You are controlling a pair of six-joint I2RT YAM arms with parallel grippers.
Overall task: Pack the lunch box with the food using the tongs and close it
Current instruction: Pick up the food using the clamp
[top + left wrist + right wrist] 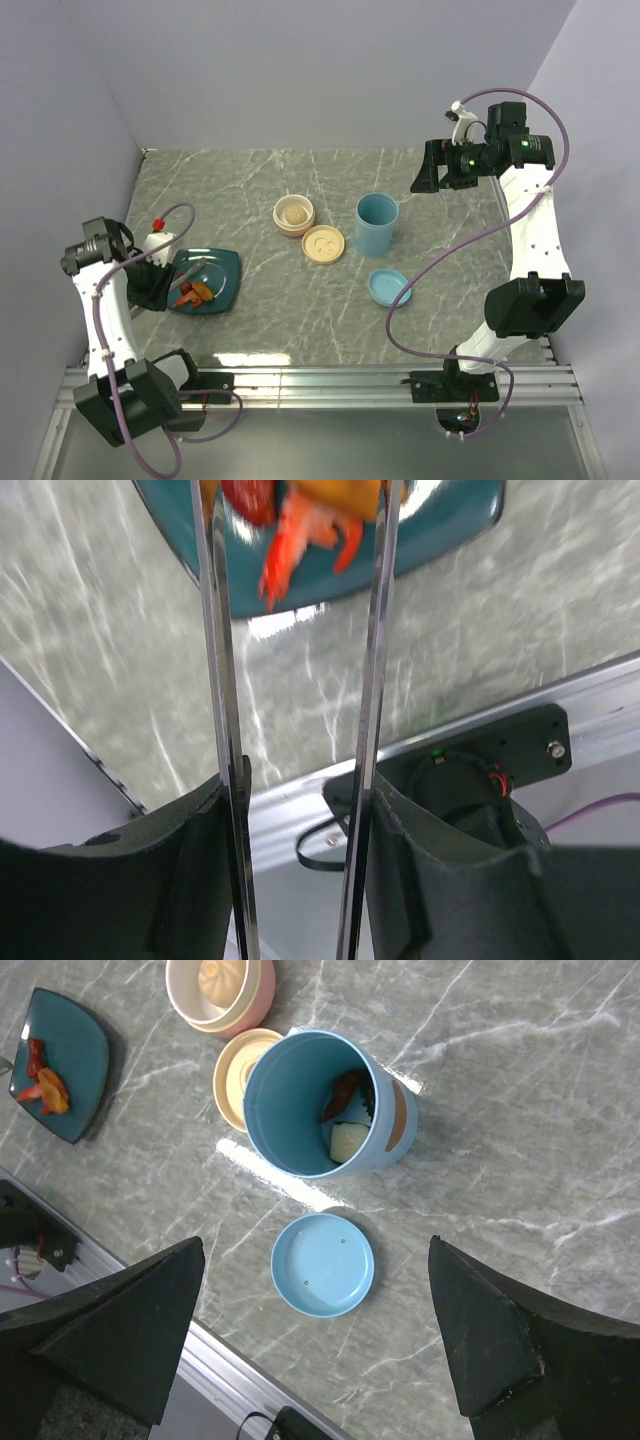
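My left gripper (152, 285) (300, 865) is shut on the tongs (216, 680), whose two silvery arms stand apart and reach over the dark teal plate (222, 272) (450, 520). Their tips are cut off at the top of the left wrist view. Red-orange shrimp-like food (194, 292) (300, 540) (45, 1080) lies on the plate between the arms. The blue cylindrical lunch box (377, 224) (300, 1110) stands open with a reddish piece and a pale slice (345, 1130) inside. Its blue lid (389, 287) (322, 1264) lies beside it. My right gripper (432, 168) (315, 1335) hangs open high above the lid.
A pink-beige bowl (294, 214) (250, 995) holds a pale ball (212, 974). Its beige lid (324, 243) (232, 1075) lies between the bowl and the blue container. A metal rail (320, 380) runs along the table's near edge, and walls close in the back and sides.
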